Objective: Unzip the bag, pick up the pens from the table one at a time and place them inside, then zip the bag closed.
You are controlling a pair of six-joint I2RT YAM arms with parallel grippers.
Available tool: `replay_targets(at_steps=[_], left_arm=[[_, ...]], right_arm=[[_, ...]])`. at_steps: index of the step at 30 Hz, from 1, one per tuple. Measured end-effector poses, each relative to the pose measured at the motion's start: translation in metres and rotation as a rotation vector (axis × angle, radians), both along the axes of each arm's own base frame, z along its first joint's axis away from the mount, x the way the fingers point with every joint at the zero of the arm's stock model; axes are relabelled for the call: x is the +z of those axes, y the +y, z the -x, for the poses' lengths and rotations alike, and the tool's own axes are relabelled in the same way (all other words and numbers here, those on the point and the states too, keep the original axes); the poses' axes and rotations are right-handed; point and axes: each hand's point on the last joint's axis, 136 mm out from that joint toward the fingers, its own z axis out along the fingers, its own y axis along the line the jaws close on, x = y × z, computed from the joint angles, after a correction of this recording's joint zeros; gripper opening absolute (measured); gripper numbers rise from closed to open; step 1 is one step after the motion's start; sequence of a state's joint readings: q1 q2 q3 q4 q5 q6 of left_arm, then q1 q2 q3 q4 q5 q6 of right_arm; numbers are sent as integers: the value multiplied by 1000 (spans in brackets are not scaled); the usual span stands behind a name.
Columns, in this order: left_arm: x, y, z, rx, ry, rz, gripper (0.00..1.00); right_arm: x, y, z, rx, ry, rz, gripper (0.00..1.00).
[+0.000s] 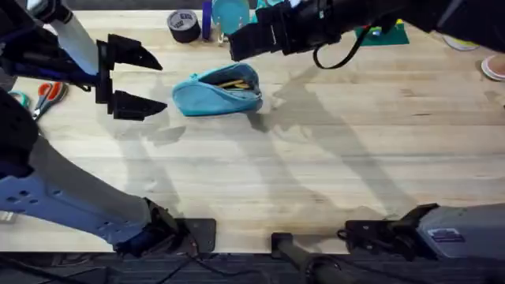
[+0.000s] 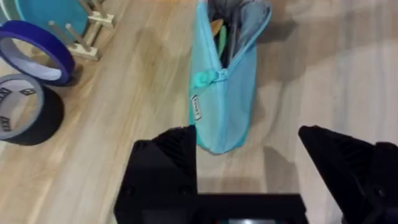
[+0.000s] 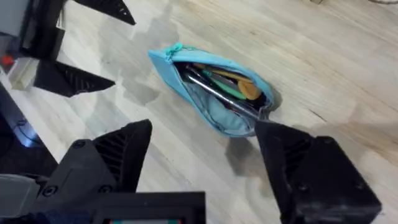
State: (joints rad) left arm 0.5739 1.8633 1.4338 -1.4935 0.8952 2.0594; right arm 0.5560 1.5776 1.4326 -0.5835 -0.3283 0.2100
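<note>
1. The light blue soft fabric pencil pouch lies on the light wood butcher-block table, toward the far side and just left of centre, its zipper gaping along most of the top edge.
2. Inside the opening, the right wrist view shows slim dark and metallic shafts alongside green and tan items, so the pens look to be in already; I see none loose on the boards.
3. Judgement: packing is done and the zip-up is the step in hand.
4. That calls for one claw pinning the pouch's end while the other catches the small teal zipper pull and draws it along the open stretch.
5. The left gripper hangs just left of the pouch, black fingers spread wide, empty, pointing at its closed end.
6. The right gripper reaches in from the far side, hovering above the open mouth, jaws parted, nothing held.
</note>
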Motion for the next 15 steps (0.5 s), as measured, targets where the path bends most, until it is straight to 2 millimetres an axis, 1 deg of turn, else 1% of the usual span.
replay_targets(at_steps=[5, 8, 10, 15], left_arm=[[-5, 8, -14, 17, -58, -43, 995], [-7, 9, -23, 28, -72, -59, 995], [-8, 4, -27, 17, -79, -64, 994], [-10, -17, -38, -33, -97, -77, 994]], right_arm=[[0, 0, 0, 0, 0, 0, 998], [0, 0, 0, 0, 0, 0, 998], [0, 0, 0, 0, 0, 0, 998], [0, 0, 0, 0, -2, -1, 998]])
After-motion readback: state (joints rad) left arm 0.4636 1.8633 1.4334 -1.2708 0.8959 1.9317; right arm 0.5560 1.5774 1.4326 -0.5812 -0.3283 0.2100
